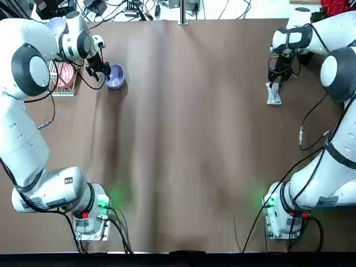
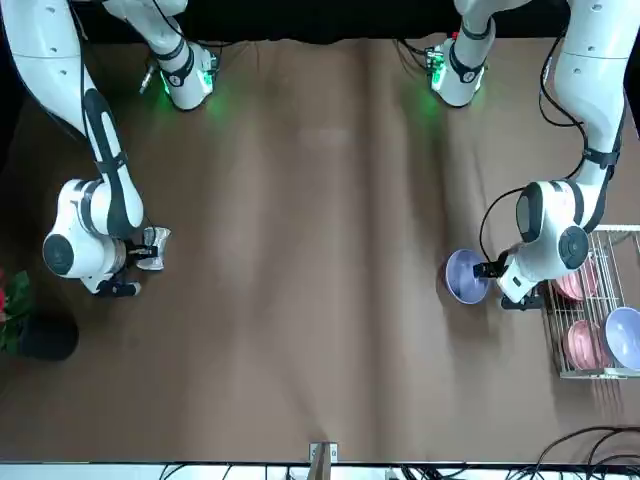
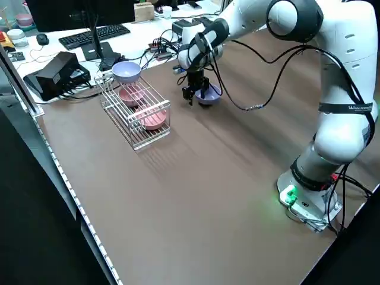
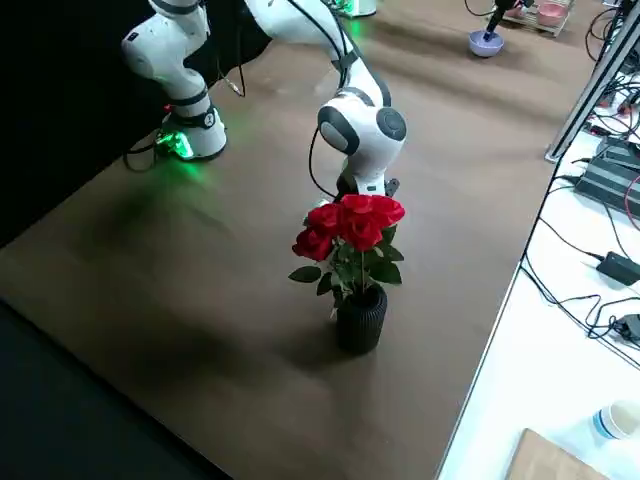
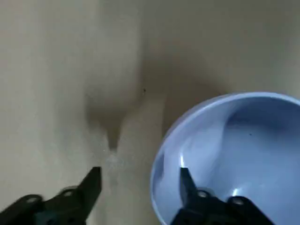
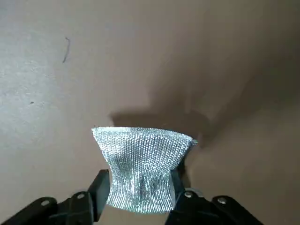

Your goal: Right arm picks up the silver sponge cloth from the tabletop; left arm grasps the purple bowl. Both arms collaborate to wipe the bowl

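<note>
Top and front views face opposite ways over one tabletop, wrist views close

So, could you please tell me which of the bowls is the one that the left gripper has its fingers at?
The purple bowl out on the tabletop, at the left gripper; the other bowls are all at the rack.

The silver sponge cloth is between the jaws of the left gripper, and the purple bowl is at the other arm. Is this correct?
Not quite: the front view shows the silver sponge cloth between the right gripper's jaws; the purple bowl is at the left arm.
</note>
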`<state>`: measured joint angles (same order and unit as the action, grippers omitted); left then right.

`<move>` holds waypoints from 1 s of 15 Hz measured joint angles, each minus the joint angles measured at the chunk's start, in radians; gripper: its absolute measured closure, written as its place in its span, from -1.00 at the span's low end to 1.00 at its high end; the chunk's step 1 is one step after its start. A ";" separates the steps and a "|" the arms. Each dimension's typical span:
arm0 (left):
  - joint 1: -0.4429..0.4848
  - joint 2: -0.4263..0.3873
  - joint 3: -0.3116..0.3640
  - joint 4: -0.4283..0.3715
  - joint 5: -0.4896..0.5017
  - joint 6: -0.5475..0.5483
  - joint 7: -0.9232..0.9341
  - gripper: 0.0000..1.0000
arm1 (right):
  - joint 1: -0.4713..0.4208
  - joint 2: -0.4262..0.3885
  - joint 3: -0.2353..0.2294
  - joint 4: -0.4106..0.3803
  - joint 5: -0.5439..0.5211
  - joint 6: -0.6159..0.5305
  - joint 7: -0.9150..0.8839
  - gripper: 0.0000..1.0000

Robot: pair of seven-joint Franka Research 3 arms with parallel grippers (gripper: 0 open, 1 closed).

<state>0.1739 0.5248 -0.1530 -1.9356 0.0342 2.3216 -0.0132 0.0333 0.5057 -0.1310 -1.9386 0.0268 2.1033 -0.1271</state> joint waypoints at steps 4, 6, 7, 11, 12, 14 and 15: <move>0.002 0.000 0.000 0.000 0.000 0.000 0.000 0.37 | 0.006 0.016 0.003 -0.005 0.000 -0.001 0.000 -0.15; 0.002 0.000 0.000 0.000 0.000 0.000 -0.002 0.75 | 0.006 0.023 0.002 -0.007 0.000 -0.002 0.000 -0.01; 0.003 -0.006 -0.004 0.002 -0.006 -0.003 -0.002 0.88 | 0.006 0.024 0.002 -0.008 0.000 -0.002 0.000 0.08; 0.003 -0.019 -0.014 0.002 -0.006 -0.002 -0.003 0.88 | 0.005 0.024 0.001 -0.007 0.000 -0.011 0.000 0.58; 0.004 -0.022 -0.026 0.004 -0.006 -0.001 -0.005 0.89 | 0.005 0.024 0.001 -0.007 0.000 -0.012 0.000 0.78; 0.004 -0.030 -0.062 0.007 -0.006 -0.001 -0.022 0.89 | 0.005 0.024 0.001 -0.001 0.000 -0.012 0.000 0.96; 0.005 -0.035 -0.087 0.008 -0.006 -0.001 -0.042 0.89 | 0.006 0.024 0.001 0.008 0.000 -0.012 0.000 0.96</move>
<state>0.1786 0.4898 -0.2401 -1.9279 0.0286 2.3209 -0.0548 0.0388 0.5297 -0.1300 -1.9308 0.0270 2.0914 -0.1274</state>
